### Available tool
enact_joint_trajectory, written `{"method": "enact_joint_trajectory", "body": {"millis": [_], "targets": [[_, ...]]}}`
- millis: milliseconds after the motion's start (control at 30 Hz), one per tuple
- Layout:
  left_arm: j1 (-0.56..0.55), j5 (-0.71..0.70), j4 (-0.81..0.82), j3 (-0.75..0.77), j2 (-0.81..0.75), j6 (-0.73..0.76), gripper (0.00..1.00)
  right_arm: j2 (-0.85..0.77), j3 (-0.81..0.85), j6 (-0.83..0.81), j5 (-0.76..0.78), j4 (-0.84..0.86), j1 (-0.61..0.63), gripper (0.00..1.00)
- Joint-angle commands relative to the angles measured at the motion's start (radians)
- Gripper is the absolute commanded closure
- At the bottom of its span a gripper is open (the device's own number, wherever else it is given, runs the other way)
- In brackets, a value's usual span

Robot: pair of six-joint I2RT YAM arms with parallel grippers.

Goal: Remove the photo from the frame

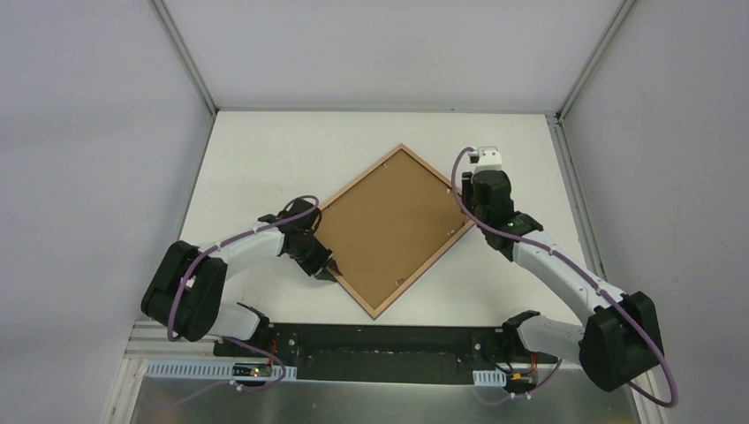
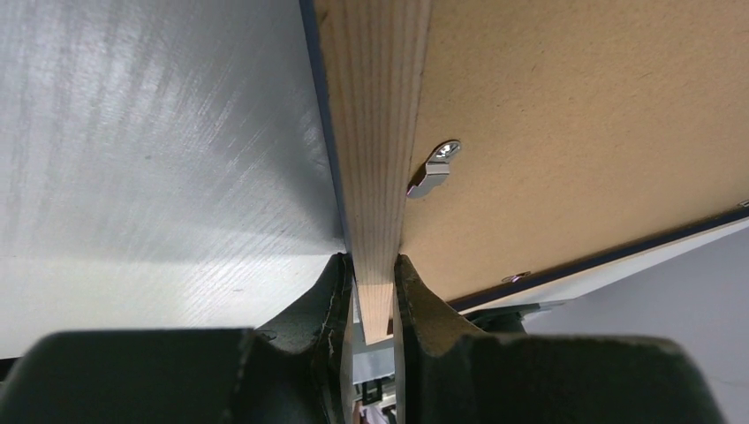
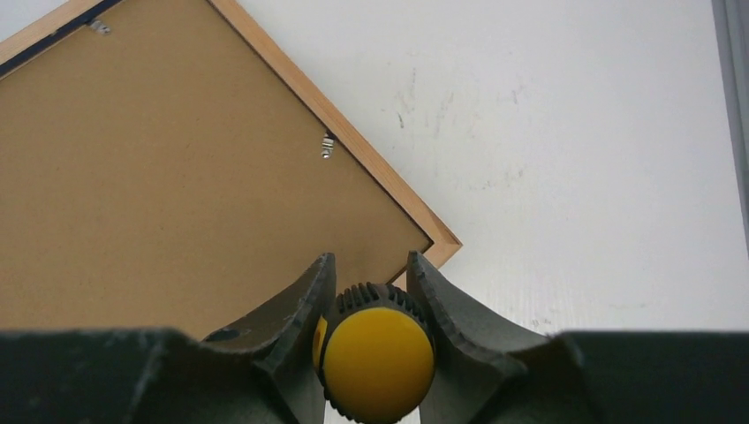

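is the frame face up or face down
Face down: the frame shows its brown backing board upward, held by a metal clip.

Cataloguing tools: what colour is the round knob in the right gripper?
The knob is yellow with a black ribbed rim, clearest in the right wrist view.

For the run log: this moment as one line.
frame: back up; left jaws: shut on its rim; right jaws: shut on yellow-capped tool

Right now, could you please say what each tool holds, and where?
Left tool: the frame, by its wooden rim. Right tool: a yellow-capped handle, around its ribbed end.
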Motion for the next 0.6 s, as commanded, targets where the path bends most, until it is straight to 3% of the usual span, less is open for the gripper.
{"method": "enact_joint_trajectory", "body": {"millis": [0, 267, 567], "targets": [[0.018, -0.127, -0.102, 0.005, 0.030, 0.053, 1.00, 0.046, 0.154, 0.166, 0.157, -0.209, -0.025, 1.00], [0.018, -0.119, -0.101, 0.019, 0.035, 0.064, 1.00, 0.161, 0.237, 0.321, 0.117, -0.207, -0.057, 1.00], [0.013, -0.092, -0.102, 0.028, 0.051, 0.083, 1.00, 0.346, 0.331, 0.275, 0.168, -0.080, -0.065, 1.00]]}}
